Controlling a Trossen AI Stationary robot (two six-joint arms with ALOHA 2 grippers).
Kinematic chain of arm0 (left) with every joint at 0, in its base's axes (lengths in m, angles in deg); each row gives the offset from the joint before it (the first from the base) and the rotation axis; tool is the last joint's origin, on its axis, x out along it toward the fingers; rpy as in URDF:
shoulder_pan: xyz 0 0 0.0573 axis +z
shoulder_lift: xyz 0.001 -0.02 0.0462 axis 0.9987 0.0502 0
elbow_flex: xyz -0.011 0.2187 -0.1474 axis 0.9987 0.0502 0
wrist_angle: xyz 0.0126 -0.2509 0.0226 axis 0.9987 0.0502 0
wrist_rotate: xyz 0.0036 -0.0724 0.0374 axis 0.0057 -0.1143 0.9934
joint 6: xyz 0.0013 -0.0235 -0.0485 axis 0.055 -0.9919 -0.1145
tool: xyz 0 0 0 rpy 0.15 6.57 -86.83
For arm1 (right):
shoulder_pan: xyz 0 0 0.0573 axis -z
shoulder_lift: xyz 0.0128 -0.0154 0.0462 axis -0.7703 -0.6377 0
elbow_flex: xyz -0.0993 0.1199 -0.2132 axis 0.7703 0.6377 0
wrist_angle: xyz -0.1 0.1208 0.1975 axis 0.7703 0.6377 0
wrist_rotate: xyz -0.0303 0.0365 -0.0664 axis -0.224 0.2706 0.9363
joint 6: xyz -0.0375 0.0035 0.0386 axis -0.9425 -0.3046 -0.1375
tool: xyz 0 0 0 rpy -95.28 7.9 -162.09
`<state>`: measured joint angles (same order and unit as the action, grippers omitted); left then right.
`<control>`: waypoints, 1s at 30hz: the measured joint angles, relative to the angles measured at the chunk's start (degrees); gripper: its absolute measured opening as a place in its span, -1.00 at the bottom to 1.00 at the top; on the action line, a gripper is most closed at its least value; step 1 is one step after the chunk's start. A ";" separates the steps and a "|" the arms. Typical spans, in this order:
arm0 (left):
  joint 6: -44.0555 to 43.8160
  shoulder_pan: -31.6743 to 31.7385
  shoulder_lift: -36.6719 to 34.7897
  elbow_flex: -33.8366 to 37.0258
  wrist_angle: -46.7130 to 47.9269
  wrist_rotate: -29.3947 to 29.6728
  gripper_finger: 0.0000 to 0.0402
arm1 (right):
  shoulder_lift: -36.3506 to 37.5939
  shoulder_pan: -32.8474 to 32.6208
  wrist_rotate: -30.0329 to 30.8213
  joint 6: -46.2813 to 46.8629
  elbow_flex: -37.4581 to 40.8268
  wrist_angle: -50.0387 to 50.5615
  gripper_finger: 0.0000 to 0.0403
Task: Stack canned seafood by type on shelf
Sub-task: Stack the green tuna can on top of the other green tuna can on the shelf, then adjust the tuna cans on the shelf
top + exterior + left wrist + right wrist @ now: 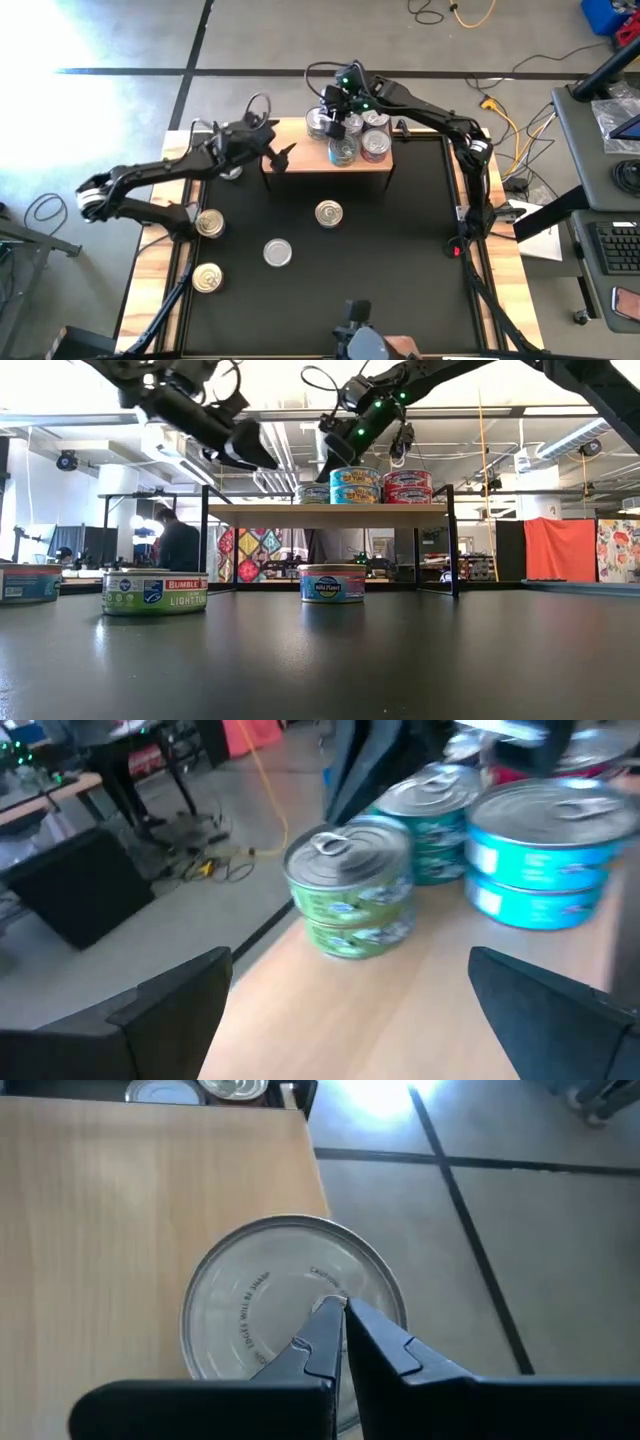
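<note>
- Two gold-lidded tins sit by the table's left edge.
- The left gripper hangs wide open, empty, over the shelf's left end.
- Two loose tins lie mid-table.
- The right gripper, fingers pinched together, rests above a silver-lidded tin among the stacked tins at the shelf's right end.

Setting: robotics lab or workshop. Evidence: black-topped table with wooden edges on a bare concrete floor marked with dark tape lines; loose yellow cables; keyboard on a side desk; exposed ceiling pipes; seated person; orange cloth partition.
</note>
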<state>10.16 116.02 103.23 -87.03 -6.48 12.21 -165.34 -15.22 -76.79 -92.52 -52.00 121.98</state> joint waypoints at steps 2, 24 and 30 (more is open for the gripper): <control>-0.57 -0.71 -2.21 2.84 -1.78 -0.05 0.94 | -0.37 0.14 0.13 -0.17 0.00 -1.01 -0.94; -2.44 -1.91 0.15 5.75 -3.64 -0.06 0.94 | -0.47 -0.21 0.97 0.92 -2.64 2.13 -0.94; -1.65 -3.89 3.59 5.75 -5.51 -4.21 0.94 | 3.43 -0.66 0.99 0.19 -7.71 23.25 -0.94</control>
<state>8.51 112.14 106.82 -81.29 -12.00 8.00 -161.92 -15.88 -75.79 -92.33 -59.72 145.23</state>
